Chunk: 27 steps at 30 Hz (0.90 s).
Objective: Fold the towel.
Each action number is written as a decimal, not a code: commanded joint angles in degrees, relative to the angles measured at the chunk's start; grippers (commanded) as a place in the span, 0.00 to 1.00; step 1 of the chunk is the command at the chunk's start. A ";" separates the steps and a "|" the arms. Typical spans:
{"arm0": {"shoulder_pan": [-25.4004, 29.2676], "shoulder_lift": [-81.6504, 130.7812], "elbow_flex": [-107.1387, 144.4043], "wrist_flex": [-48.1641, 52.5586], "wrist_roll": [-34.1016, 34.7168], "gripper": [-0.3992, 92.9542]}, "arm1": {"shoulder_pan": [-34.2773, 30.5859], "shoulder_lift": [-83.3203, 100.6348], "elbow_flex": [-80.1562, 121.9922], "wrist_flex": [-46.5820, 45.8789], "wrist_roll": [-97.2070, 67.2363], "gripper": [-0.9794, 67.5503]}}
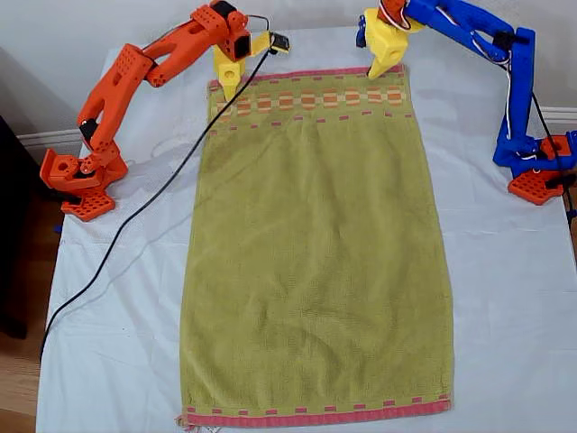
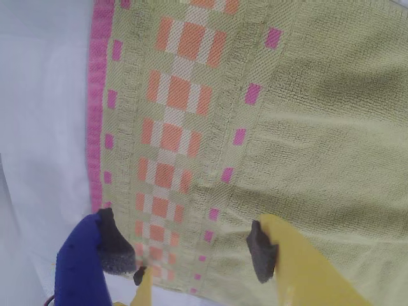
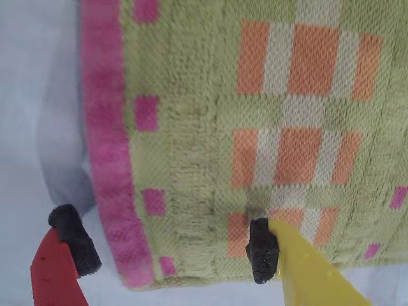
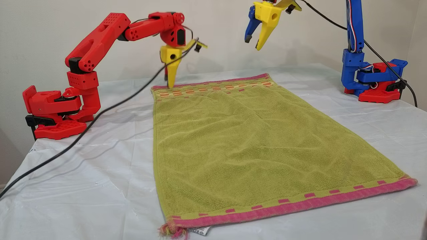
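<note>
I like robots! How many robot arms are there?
2. An orange arm stands at the exterior view's left, a blue arm at its right. Both reach over the towel's far end.

Olive-green towel (image 1: 315, 262) — pink end bands, orange-and-white checked stripe — on a white sheet (image 1: 117, 316).

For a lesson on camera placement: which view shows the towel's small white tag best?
The other view: the white tag sticks out under the towel at its near corner. The exterior view barely hints at it; both wrist views miss that end.
</note>
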 commanded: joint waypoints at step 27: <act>-2.81 29.18 40.78 -29.62 7.38 0.60 | -2.99 -0.62 -9.05 0.18 -1.05 0.59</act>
